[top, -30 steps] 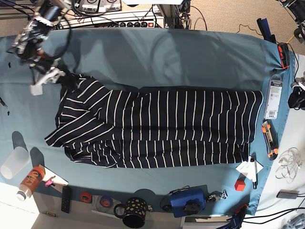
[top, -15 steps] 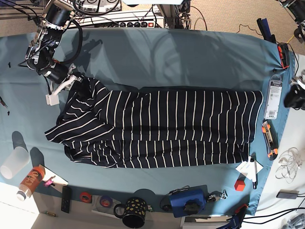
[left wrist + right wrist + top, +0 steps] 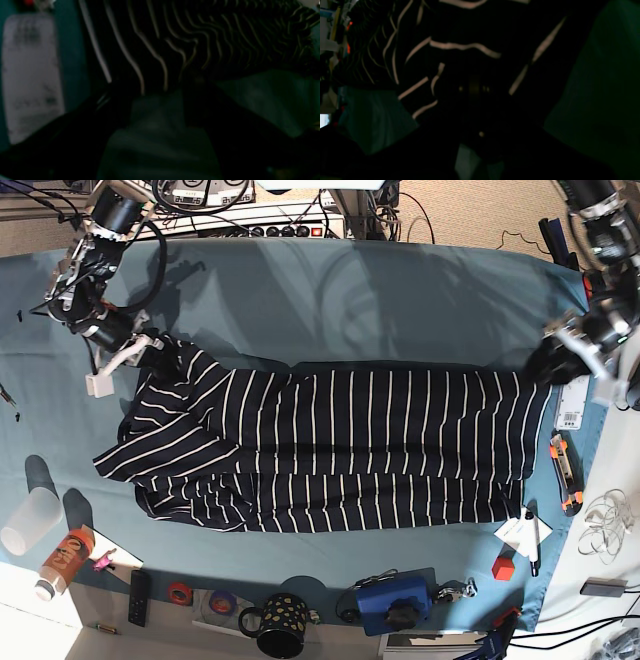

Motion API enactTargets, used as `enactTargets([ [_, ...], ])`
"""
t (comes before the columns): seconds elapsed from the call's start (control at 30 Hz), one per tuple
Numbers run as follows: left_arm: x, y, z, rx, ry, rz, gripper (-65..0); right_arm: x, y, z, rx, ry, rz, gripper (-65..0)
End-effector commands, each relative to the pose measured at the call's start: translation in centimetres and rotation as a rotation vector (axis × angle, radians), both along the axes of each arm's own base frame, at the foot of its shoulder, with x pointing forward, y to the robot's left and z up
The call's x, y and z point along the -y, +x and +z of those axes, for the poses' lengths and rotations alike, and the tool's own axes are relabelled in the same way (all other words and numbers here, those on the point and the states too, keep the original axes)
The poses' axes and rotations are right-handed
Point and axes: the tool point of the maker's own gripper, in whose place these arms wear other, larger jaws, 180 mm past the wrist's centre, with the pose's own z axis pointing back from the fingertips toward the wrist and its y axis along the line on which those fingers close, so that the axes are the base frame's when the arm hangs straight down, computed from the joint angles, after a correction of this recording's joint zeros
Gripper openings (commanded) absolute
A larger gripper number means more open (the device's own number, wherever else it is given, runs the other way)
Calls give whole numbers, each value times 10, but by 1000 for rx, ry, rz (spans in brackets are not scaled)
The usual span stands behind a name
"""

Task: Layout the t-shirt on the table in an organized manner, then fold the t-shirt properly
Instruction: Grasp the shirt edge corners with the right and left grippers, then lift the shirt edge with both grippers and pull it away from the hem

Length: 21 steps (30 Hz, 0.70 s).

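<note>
1. Your right gripper [image 3: 140, 348] was clamped shut on the shirt's [image 3: 330, 450] far left corner
2. The shirt lay lengthwise mid-table [image 3: 380, 300], already doubled into a long band; I judged the final folds still undone
3. Your left gripper [image 3: 548, 358] sat at the shirt's far right corner; it was part open and held nothing yet

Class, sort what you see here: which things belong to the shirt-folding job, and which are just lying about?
Job: t-shirt, table, right claw, left claw.

Lying about: mug, plastic cup, tape rolls, remote, orange cutter.
</note>
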Motion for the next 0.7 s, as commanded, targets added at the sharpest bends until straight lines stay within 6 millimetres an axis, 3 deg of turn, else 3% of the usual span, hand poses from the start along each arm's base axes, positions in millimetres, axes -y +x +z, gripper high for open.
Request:
enactTargets([
  [0.0,-9,7,6,18,34,31,-332,13,-2,1,-25,-54,3,-650],
  [0.17,-14,4,-10,-47,101,48,-332,21,-4,2,-37,-76,11,-650],
  [0.6,-12,5,-8,-28,132,6,-329,21,-4,3,-39,-78,12,-650],
  [0.67,-14,4,-11,-39,151,3,-294,21,-4,3,-39,-78,12,-650],
])
